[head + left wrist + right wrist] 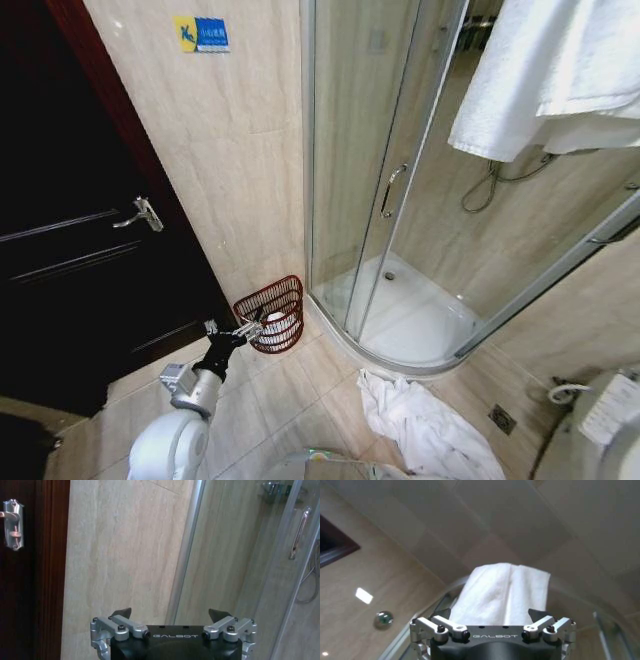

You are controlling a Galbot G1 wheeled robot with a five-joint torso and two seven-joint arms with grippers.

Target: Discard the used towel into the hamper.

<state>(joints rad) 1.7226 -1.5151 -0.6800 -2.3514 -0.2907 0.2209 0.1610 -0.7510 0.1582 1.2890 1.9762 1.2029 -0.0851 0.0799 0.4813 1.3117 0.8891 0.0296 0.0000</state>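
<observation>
Used towel (425, 425), by judgement the white crumpled one: on the floor tiles at near right, just before the curved kerb of the shower tray (420, 320), long axis running from the kerb toward the near right. Hamper (272, 312): to the far left of that towel, well apart from it, tilted against the tiled wall beside the shower corner, something white inside. Left pincer (245, 328) (170, 613): well above the hamper, pointing level at the wall and shower glass, fingers apart and empty, so far from the floor towel. Right pincer (490, 613): fingers apart, aimed upward at a second white towel (505, 588) hanging at upper right (550, 80); contact with that cloth not discernible. Nearer arm for the floor towel, judged by side: the right.
</observation>
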